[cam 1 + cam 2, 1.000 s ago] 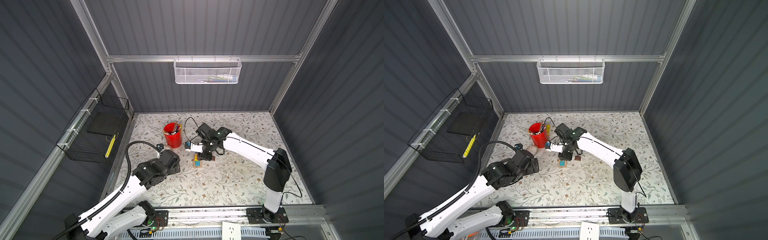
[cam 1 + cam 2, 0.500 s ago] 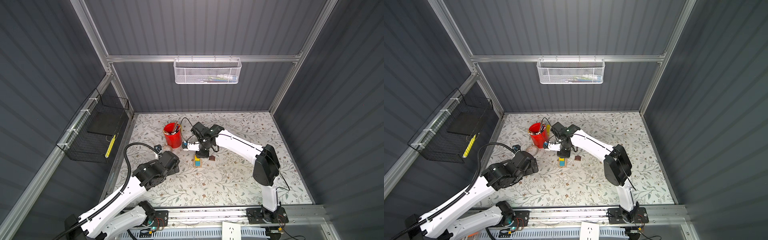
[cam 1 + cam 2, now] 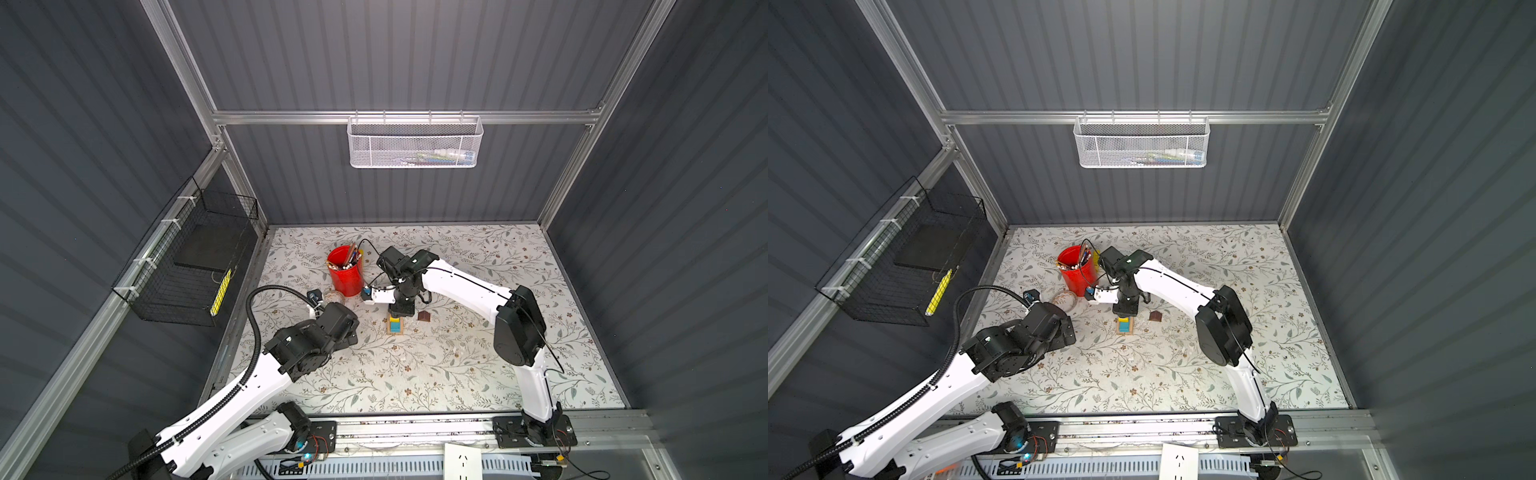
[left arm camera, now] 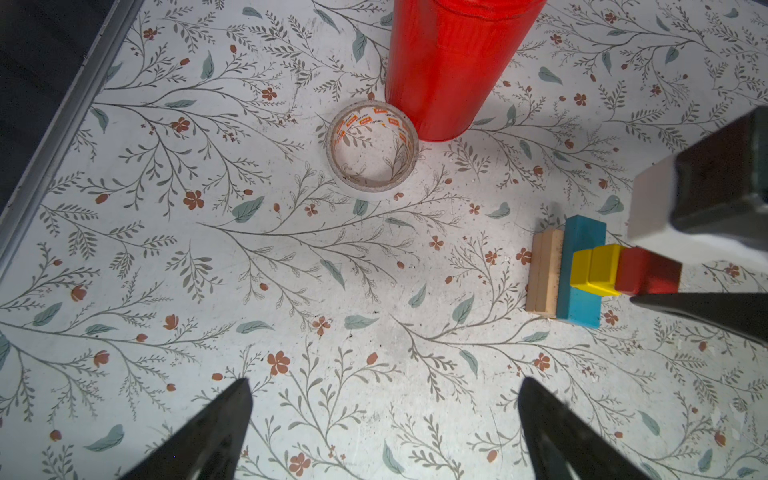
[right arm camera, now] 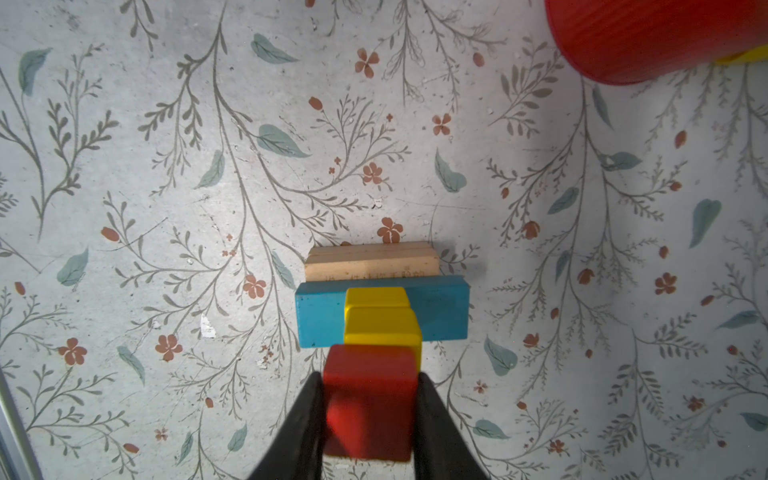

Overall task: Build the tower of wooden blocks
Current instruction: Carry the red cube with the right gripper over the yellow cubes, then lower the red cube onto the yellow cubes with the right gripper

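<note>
Our right pincer [image 5: 369, 380] is narrowed on the red cube [image 5: 370, 411], gripping two opposite side faces so the underside stays free to seat on the yellow cubes [image 5: 380, 328]. We cannot tell whether it already rests there. The yellow cubes sit mid-length on the blue plank [image 5: 320, 316], which lies on the tan planks [image 5: 370, 259], a broad base that steadies the tower [image 3: 395, 325] near the middle of the desk [image 3: 415, 374]. The roof piece [image 3: 424, 317] lies just beside it, toward the right edge, kept for last, we judge. Our left pincer [image 4: 385, 386] hangs wide and empty nearer the left edge, clear of the stack.
</note>
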### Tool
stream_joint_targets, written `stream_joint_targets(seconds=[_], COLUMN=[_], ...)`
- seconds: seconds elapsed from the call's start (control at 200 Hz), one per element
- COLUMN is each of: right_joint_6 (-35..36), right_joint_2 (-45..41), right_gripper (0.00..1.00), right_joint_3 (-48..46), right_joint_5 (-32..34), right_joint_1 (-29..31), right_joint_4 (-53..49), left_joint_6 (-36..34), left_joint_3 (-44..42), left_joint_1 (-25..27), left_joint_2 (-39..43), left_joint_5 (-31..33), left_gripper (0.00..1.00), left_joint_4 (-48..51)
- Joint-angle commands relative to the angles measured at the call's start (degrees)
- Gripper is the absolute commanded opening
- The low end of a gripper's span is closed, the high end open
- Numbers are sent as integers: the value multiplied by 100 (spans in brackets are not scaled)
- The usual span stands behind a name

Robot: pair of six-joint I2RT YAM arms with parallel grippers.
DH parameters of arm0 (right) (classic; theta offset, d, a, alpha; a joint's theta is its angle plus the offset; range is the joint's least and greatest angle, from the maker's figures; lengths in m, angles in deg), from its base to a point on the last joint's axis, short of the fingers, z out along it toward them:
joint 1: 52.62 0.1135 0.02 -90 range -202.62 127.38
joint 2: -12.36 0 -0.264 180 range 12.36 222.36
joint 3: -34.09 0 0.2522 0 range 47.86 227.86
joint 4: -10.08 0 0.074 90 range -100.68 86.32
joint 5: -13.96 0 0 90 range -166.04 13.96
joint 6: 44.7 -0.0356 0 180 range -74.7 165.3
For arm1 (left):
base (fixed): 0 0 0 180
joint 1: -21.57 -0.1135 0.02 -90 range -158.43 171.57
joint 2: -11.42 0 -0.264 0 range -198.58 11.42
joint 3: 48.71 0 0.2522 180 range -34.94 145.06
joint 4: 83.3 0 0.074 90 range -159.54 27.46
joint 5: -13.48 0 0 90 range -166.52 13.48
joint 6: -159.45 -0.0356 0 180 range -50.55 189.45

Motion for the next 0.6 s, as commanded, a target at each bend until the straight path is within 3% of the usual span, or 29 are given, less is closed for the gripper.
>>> stream_joint_targets(seconds=[0.0,0.595], right_joint_6=[76,148], right_joint_2=[99,218], right_gripper=[18,23], right_joint_3=[160,197], right_joint_5=[31,91], right_joint_1=[-11,-20], right_joint_4=[-145,-40], left_joint_6=[84,122], left_joint_3=[-10,-1], left_joint_1=[-2,-2], left_joint_2=[35,43], left_joint_5=[138,164], left_gripper=[100,100], left_joint_4=[173,203])
